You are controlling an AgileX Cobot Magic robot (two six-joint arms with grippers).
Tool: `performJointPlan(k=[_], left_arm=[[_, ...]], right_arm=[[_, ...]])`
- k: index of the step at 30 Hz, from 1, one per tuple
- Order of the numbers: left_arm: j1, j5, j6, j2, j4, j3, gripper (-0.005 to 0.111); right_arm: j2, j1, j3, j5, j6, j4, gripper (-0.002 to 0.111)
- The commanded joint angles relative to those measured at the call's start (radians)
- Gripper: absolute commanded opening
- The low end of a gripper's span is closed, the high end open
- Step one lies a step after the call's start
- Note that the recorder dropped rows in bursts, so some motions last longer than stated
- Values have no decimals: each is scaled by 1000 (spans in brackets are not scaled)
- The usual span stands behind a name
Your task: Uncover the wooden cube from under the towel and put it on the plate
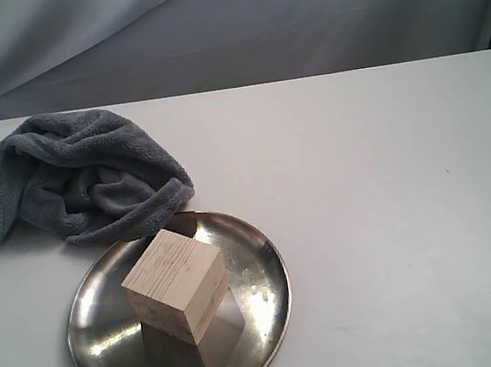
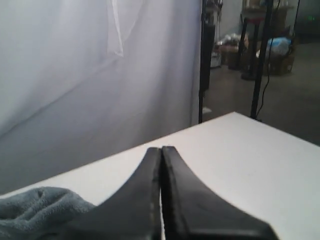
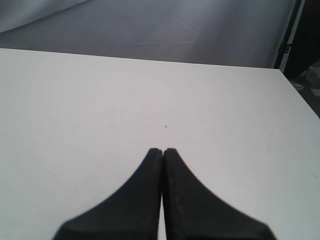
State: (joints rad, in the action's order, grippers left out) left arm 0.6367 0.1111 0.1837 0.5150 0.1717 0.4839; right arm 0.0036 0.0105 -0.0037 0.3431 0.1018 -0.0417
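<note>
The wooden cube (image 1: 175, 283) stands on the plate (image 1: 263, 301), uncovered. It sits at about the plate's middle. One vertical edge is turned to the camera, so the top face and two side faces show their grain. The shiny steel gives a dull reflection of the cube just under it.

The plate lies on the white table (image 1: 395, 218), at about 7 o'clock in the exterior view. The towel (image 1: 81, 173) is crumpled in a loose heap at about 11 o'clock from the cube. Its nearest fold meets the plate's rim at about 12 o'clock. I cannot tell if the fold lies over the rim or only touches it. The towel does not touch the cube. A grey curtain (image 1: 251, 20) hangs behind the table.

In the left wrist view the left gripper (image 2: 161, 150) is closed, its two dark fingers (image 2: 185, 200) pressed together with nothing between them. A part of the towel (image 2: 35, 205) shows beside them, lower on the table.

In the right wrist view the right gripper (image 3: 163, 151) is closed in the same way. It holds nothing and is over bare white table (image 3: 75, 100).
</note>
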Motion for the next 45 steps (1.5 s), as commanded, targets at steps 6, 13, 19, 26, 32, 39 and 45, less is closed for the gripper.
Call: performJointPlan(k=[6, 13, 19, 26, 32, 39, 45], left_arm=[[-166, 41, -14, -415, 7, -172, 0], [-298, 81, -12, -515, 7, -299, 0], [-428, 77, -10, -515, 7, -382, 0], [-454, 86, -10, -515, 3, -415, 0], [-454, 232, -10, -515, 3, -425, 0], [-454, 281, -10, -515, 3, -446, 0], [-454, 214, -10, -515, -29, -484, 0]], right_arm=[[-4, 2, 4, -1, -2, -3, 0], [-4, 2, 4, -1, -2, -3, 0], [-4, 2, 4, -1, -2, -3, 0], [-4, 2, 4, -1, -2, -3, 0], [-4, 2, 4, -1, -2, -3, 0], [-4, 2, 4, -1, -2, -3, 0], [-4, 2, 4, -1, -2, -3, 0]])
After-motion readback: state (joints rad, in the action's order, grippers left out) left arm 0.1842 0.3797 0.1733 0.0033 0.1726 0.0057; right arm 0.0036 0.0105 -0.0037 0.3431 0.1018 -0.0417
